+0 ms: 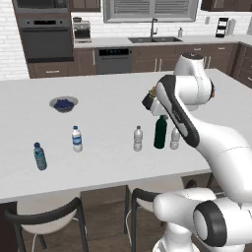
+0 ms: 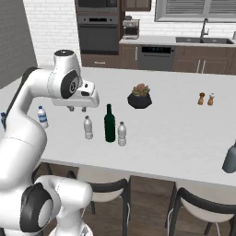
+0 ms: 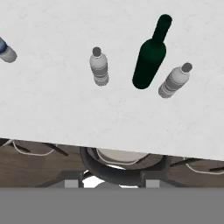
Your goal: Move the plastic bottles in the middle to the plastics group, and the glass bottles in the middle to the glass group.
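Note:
Two clear plastic bottles [image 1: 138, 138] [image 1: 174, 138] with grey caps flank the dark green glass bottle [image 1: 160, 131] near the counter's front edge, all upright. The hand view looks down on them: clear bottles [image 3: 99, 66] [image 3: 175, 81] and green bottle [image 3: 150, 57]. Further left is the plastics group, a blue-labelled bottle [image 1: 77, 139] and a blue-tinted one [image 1: 40, 156]. My gripper [image 2: 77, 109] hovers above the counter, up and left of the left clear bottle [image 2: 88, 127], its fingers spread apart and holding nothing. A dark grey bottle [image 2: 230, 159], cut off at the far right, looks like the glass group.
A bowl of blueberries [image 1: 63, 104] sits at the back left. A potted plant [image 2: 139, 97] stands behind the green bottle, and two shakers [image 2: 206, 99] lie further right. Stools [image 1: 49, 216] [image 3: 118, 168] stand under the front edge of the counter [image 1: 108, 167].

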Controlling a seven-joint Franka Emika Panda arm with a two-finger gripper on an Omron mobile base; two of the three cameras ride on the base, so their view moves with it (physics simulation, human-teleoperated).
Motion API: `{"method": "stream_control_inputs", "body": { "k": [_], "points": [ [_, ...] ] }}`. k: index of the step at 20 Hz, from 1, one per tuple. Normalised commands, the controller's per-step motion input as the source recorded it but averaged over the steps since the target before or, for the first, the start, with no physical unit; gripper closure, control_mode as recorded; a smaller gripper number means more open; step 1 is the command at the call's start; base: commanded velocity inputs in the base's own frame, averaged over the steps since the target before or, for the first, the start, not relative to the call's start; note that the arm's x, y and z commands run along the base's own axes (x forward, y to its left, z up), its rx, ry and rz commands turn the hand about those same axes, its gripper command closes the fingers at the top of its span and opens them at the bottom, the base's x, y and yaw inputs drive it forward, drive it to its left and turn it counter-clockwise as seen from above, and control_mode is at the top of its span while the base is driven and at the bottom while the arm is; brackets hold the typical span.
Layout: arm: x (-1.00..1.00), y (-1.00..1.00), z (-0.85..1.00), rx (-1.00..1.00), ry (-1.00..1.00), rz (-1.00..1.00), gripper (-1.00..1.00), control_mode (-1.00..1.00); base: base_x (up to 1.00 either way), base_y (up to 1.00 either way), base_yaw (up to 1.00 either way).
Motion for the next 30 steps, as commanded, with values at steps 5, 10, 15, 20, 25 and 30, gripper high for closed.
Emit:
{"method": "stream_control_inputs", "body": {
  "k": [5, 10, 15, 20, 25, 30],
  "points": [
    [0.03, 0.00, -0.03, 0.00, -0.02, -0.01, -1.00, -1.00, 0.00, 0.00, 0.00],
    [0.01, 0.00, -0.24, 0.00, -0.01, -0.12, -1.00, -1.00, 0.00, 0.00, 0.00],
    [0.30, 0.16, -0.06, 0.00, 0.00, -0.15, -1.00, -1.00, 0.00, 0.00, 0.00],
    [0.48, 0.47, -0.05, -0.03, -0.02, -0.09, -1.00, -1.00, 0.00, 0.00, 0.00],
    [0.48, 0.27, -0.13, 0.00, 0.02, -0.03, -1.00, -1.00, 0.00, 0.00, 0.00],
    [0.10, 0.03, -0.11, 0.00, 0.10, -0.01, -1.00, -1.00, 0.00, 0.00, 0.00]
  ]
}}
